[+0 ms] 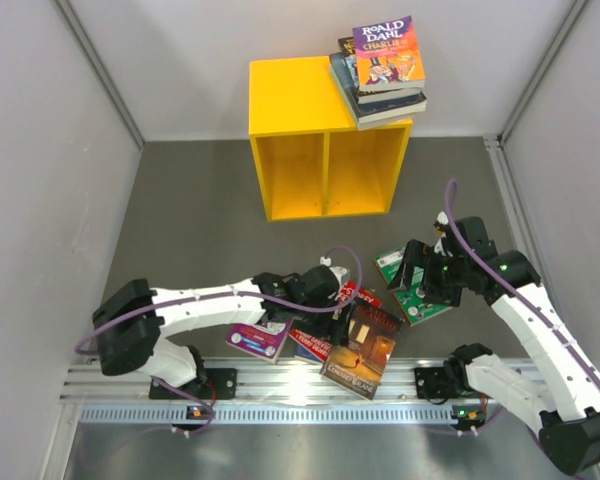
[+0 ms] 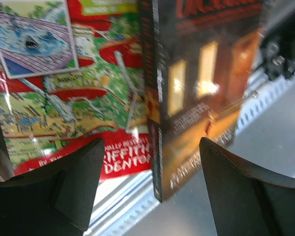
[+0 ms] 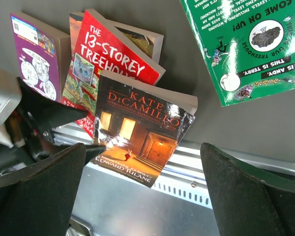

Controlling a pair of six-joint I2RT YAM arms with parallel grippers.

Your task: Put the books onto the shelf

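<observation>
The yellow shelf (image 1: pixel 320 150) stands at the back, with a stack of books (image 1: pixel 382 70) on its top, an orange Roald Dahl uppermost. Near the front lie a purple book (image 1: pixel 258 340), a red book (image 1: pixel 320 340), a dark brown book (image 1: pixel 362 345) and a green book (image 1: pixel 420 295). My left gripper (image 1: pixel 346 298) is open low over the pile. In the left wrist view its gripper (image 2: pixel 150 191) straddles the spine edge of the dark brown book (image 2: pixel 196 98), beside the red book (image 2: pixel 64 88), without touching. My right gripper (image 1: pixel 418 272) hangs open over the green book (image 3: pixel 246 44).
A metal rail (image 1: pixel 280 385) runs along the near edge, and the dark brown book (image 3: pixel 142 130) overhangs it. Grey walls close in the left, right and back. In the right wrist view the purple book (image 3: pixel 37 59) and red book (image 3: pixel 108 64) lie fanned together.
</observation>
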